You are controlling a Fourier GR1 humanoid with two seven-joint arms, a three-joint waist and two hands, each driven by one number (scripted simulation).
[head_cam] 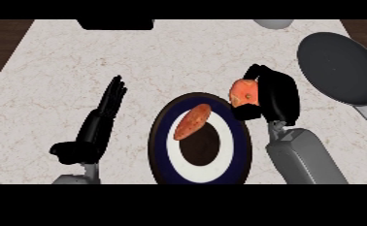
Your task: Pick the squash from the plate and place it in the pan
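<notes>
One plate (243, 142), one pan (333, 67), two orange vegetables: squash (243, 91), sweet potato (192, 121); two hands: left hand (100, 118), right hand (276, 96).

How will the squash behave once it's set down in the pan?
The squash looks rounded and smooth, so it may roll a little on the pan's flat dark base. It seems stiff: it keeps its shape between the right hand's curled fingers. It looks small beside the hand, so probably light.

Pretty even, soft light over the pale marble counter (179, 60), no glare anywhere, just a dark round centre on the plate (161, 123), and black hands swallowing all detail.
</notes>
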